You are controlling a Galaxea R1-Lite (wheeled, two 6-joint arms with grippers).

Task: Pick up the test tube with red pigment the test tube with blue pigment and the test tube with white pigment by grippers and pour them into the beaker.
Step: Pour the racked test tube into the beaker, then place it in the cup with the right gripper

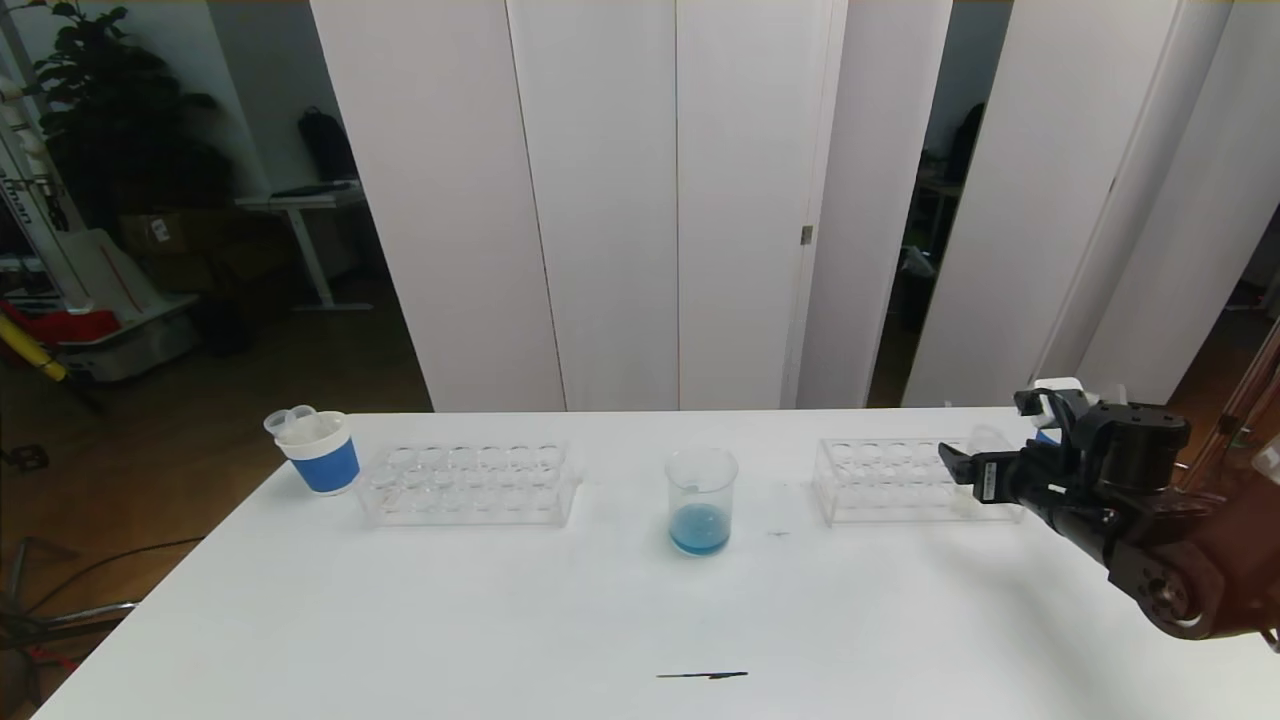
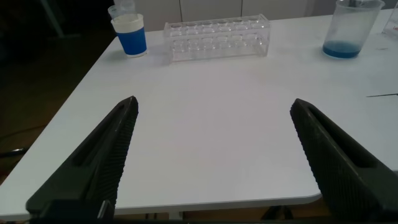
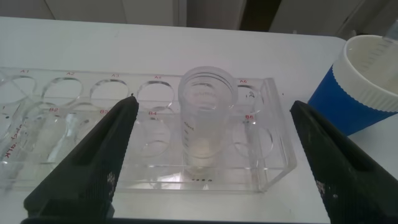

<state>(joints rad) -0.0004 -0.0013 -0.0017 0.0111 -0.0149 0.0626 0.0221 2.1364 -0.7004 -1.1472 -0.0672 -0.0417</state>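
Right gripper (image 3: 211, 162), jaws wide apart, faces the test tube with white pigment (image 3: 206, 118) standing in the right rack (image 1: 880, 480), right of frame; centre on it, then close gently below the rim. Beaker (image 1: 701, 498) mid-frame holds blue liquid. Left gripper (image 2: 214, 165) open, idle. Rack holes read A6, B4, B6

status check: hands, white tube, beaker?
Right hand open, straddling the white-pigment tube standing in the right rack. Left hand open, held back off the table's near edge. Beaker mid-table, holding blue liquid. Nothing in the way.
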